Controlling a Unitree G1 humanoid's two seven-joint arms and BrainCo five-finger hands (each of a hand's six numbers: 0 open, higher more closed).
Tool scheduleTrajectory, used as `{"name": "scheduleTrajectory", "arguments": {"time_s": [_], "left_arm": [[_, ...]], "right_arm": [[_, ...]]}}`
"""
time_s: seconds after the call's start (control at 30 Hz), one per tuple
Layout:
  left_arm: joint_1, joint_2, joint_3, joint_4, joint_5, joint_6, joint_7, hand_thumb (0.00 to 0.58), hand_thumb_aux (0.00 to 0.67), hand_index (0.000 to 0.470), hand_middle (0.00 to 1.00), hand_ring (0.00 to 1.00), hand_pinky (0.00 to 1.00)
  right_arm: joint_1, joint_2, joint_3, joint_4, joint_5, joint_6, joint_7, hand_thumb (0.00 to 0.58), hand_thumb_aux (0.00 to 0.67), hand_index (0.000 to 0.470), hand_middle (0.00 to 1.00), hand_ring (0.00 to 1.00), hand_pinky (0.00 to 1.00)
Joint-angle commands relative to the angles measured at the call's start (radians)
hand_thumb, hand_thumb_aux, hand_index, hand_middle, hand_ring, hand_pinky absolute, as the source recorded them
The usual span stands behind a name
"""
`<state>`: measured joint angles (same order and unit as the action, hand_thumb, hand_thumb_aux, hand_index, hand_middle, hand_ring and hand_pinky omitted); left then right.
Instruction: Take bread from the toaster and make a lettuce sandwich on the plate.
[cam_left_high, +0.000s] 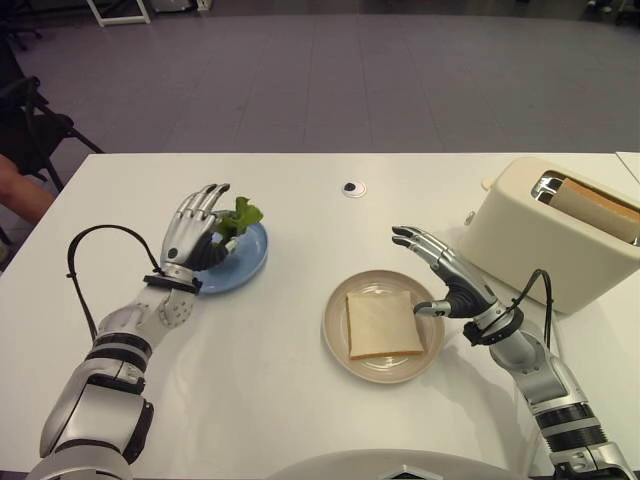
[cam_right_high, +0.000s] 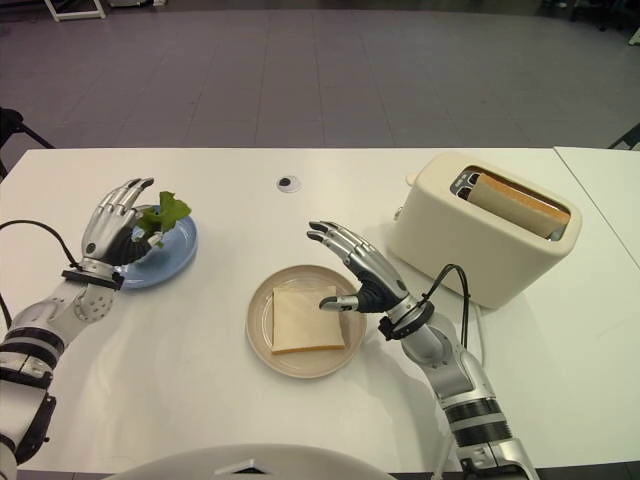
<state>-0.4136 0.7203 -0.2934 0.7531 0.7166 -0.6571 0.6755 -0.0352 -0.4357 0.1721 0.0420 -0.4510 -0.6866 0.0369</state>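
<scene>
The lettuce (cam_left_high: 240, 217) stands up off a blue dish (cam_left_high: 250, 268) at the left of the frame, with the left hand (cam_left_high: 190, 240) pressed right against it. From where I stand I cannot tell whether that hand has hold of the leaf or only rests beside it.

The plate (cam_left_high: 335, 335) sits low in the middle and carries one piece of bread (cam_left_high: 383, 323) lying flat. The right hand (cam_left_high: 450, 280) hovers just beside the plate's right edge. It is spread wide and holds nothing.

At the right stands the toaster (cam_left_high: 530, 240), with a second slice (cam_left_high: 600, 208) poking out of its slot.

The lettuce looks featherlight, limp and easy to tear. I'd say it wants a gentle pinch low on the leaf near the stem, where it is firmest. A hard squeeze would bruise it, and a loose hold would let it flop or slip.

The slice in the toaster should be light and fairly stiff, though crumbly. Its exposed top edge seems the only place to take it, pinched across its flat faces and drawn straight up.
</scene>
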Motion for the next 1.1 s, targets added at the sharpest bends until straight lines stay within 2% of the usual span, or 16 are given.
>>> {"name": "scheduleTrajectory", "arguments": {"time_s": [0.03,0.17,0.33,0.67,0.7,0.77,0.8,0.83,1.1], "left_arm": [[0.109,-0.103,-0.043,-0.299,-0.052,-0.062,-0.113,0.58,0.67,0.47,0.0,0.0,0.0],[0.16,-0.233,-0.124,-0.401,-0.038,-0.064,-0.211,0.58,0.67,0.47,0.0,0.0,0.0],[0.18,-0.342,-0.218,-0.314,0.023,-0.081,-0.248,0.58,0.67,0.47,0.0,0.0,0.0],[0.25,-0.3,-0.271,-0.354,0.078,-0.156,-0.338,0.58,0.67,0.47,0.0,0.0,0.0],[0.256,-0.292,-0.272,-0.365,0.082,-0.162,-0.346,0.57,0.583,0.409,0.0,0.0,0.0],[0.268,-0.286,-0.265,-0.385,0.08,-0.165,-0.36,0.509,0.436,0.306,0.0,0.0,0.0],[0.27,-0.287,-0.263,-0.391,0.078,-0.165,-0.365,0.382,0.279,0.195,0.0,0.0,0.0],[0.27,-0.289,-0.261,-0.394,0.078,-0.163,-0.371,0.0,0.0,0.0,0.0,0.0,0.0],[0.248,-0.317,-0.228,-0.369,0.087,-0.108,-0.35,0.0,0.0,0.0,0.0,0.0,0.0]], "right_arm": [[-0.009,0.01,-0.031,-0.03,0.011,0.002,-0.018,0.0,0.0,0.0,0.0,0.0,0.0],[-0.023,0.019,-0.071,-0.066,0.045,0.013,-0.032,0.0,0.0,0.0,0.0,0.0,0.0],[-0.017,0.019,-0.085,-0.081,0.059,0.018,-0.023,0.0,0.0,0.0,0.0,0.0,0.0],[-0.016,0.012,-0.121,-0.067,0.051,0.016,-0.034,0.0,0.0,0.0,0.0,0.0,0.0],[-0.018,0.011,-0.128,-0.066,0.044,0.02,-0.038,0.0,0.0,0.0,0.0,0.0,0.0],[-0.022,0.007,-0.14,-0.063,0.038,0.026,-0.045,0.0,0.0,0.0,0.0,0.0,0.0],[-0.022,0.003,-0.147,-0.063,0.035,0.029,-0.046,0.0,0.0,0.0,0.0,0.0,0.0],[-0.022,-0.002,-0.157,-0.068,0.035,0.032,-0.047,0.0,0.0,0.0,0.0,0.0,0.0],[0.003,-0.086,-0.288,-0.17,0.057,0.08,-0.024,0.0,0.0,0.0,0.0,0.0,0.0]]}}
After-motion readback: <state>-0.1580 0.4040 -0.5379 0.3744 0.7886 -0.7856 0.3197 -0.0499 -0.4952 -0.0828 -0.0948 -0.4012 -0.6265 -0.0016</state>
